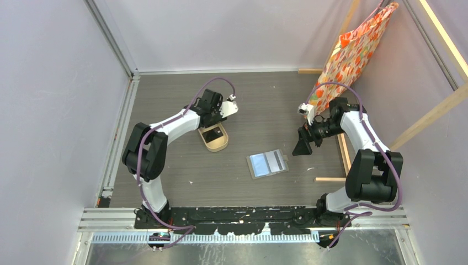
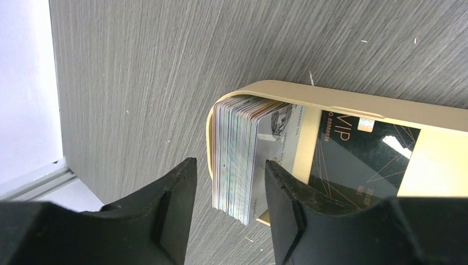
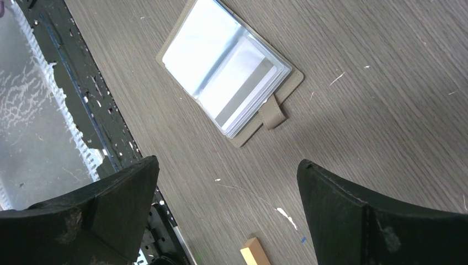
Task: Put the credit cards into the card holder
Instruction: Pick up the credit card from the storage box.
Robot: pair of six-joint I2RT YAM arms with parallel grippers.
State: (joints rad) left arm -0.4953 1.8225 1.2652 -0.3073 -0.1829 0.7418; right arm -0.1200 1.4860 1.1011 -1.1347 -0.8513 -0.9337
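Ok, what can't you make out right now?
Left wrist: the tray runs off the right edge; the left gripper covers part of the black card; card stack edges too fine to count.
Top external: tray contents too small, under the left gripper.
Right wrist: glare on the card holder sleeves; filled count unclear.

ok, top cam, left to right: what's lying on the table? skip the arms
In order: tan tray with the credit cards in it → card holder, lying open → wooden strip.
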